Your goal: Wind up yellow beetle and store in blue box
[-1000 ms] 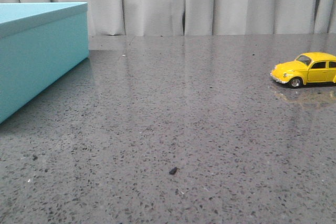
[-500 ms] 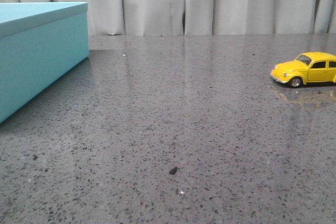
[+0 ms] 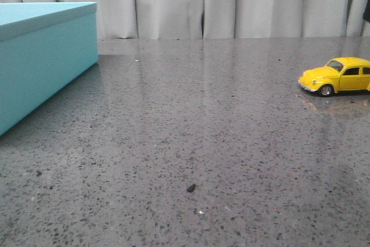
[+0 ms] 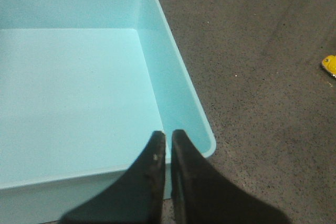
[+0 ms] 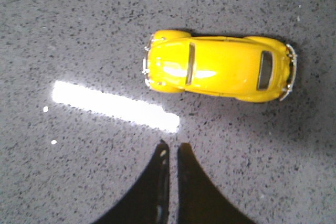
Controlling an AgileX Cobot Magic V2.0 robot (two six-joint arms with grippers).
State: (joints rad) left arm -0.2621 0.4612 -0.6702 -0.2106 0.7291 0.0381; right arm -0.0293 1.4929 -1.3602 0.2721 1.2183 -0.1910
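Yellow beetle on grey speckled table, far right in front view, partly cut by frame edge, nose toward the left, all visible wheels down. Faint reflection under it on the glossy surface. Well apart from blue box, which sits at far left with pale rim and turquoise side showing. Small dark speck on table near centre foreground. Pale curtain behind the table edge.

Left wrist view: left gripper above near wall of blue box, open-topped, interior bare and turquoise, rounded corner just beside the fingertips. Black fingers nearly together, only a thin slit between, nothing held. Sliver of yellow beetle at frame edge, far across the table.

Right wrist view: right gripper over table, looking straight down on yellow beetle. Roof, windscreen and rear window visible, chrome bumpers at both ends. Dark fingers pressed close, narrow gap only, empty, not touching the car; bare table between tips and car body. Bright strip of glare on table beside the car, near the fingertips.

Neither arm visible in front view.
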